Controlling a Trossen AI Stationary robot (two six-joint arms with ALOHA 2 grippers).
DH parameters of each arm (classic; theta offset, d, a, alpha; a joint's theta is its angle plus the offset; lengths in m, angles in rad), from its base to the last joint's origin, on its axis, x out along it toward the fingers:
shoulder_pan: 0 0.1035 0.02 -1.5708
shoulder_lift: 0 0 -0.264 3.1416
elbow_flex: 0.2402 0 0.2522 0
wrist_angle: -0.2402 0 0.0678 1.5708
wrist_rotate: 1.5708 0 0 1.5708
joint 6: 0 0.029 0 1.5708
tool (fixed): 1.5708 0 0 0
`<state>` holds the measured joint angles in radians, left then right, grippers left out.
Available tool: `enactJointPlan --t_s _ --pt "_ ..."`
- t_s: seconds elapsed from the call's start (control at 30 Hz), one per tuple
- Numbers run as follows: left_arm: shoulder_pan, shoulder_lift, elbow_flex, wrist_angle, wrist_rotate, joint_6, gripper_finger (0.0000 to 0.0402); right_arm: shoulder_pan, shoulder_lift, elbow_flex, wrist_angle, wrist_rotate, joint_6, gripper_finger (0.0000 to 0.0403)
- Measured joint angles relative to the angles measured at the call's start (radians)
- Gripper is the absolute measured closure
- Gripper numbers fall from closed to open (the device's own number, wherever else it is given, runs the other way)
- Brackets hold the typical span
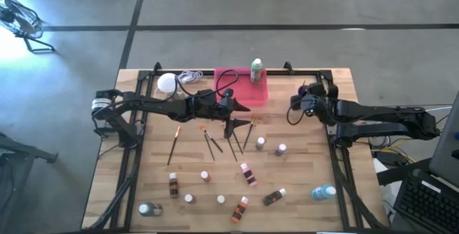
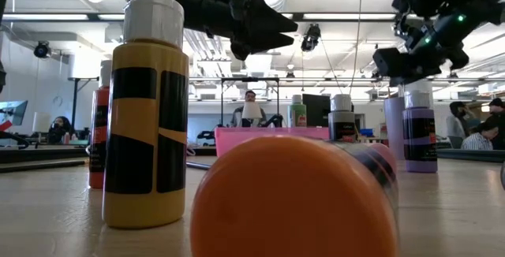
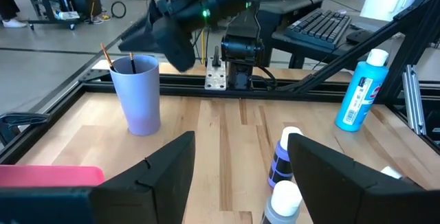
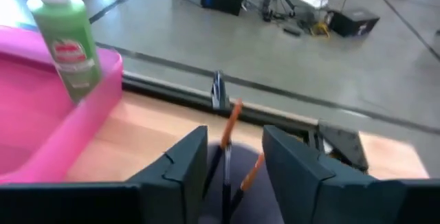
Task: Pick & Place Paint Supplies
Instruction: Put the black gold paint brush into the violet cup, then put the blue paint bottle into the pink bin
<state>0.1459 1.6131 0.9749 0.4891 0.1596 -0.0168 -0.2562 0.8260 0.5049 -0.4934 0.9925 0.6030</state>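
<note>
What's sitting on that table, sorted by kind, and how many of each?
Small bottles: 10
Large bottles: 2
Loose paintbrushes: about 5
Pink tray: 1
Purple cup: 1
White globe lamp: 1
Total: about 20

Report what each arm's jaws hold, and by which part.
Nothing is held. Left arm's jaws gape empty; right arm's jaws stand apart around brushes resting in the purple cup.

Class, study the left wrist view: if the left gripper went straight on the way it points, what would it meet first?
Probably the purple bottle between its open fingers, though the depth is hard to judge.
</note>
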Motion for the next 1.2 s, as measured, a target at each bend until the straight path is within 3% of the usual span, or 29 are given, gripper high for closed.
enactJointPlan --t_s 0.3,0.57,0.73,0.97,1.2 --pt "0.0 0.0 0.0 -0.007 0.0 0.004 0.0163 0.001 -0.015 0.2 -0.004 -0.034 -0.285 0.0233" --pt "0.0 0.0 0.0 -0.015 0.0 0.005 0.0163 0.004 -0.002 0.442 -0.034 -0.395 -0.487 0.0222" --pt "0.0 0.0 0.0 -0.02 0.0 0.005 0.0163 0.05 0.061 0.608 -0.142 -0.55 -0.524 0.0235" --pt "0.0 0.0 -0.001 -0.023 0.0 0.005 0.0163 0.203 0.25 0.846 -0.359 -0.571 -0.527 0.0259" --pt "0.0 0.0 -0.002 -0.046 0.0 0.005 0.0163 0.369 0.474 1.092 -0.765 -0.586 -0.273 0.0269"
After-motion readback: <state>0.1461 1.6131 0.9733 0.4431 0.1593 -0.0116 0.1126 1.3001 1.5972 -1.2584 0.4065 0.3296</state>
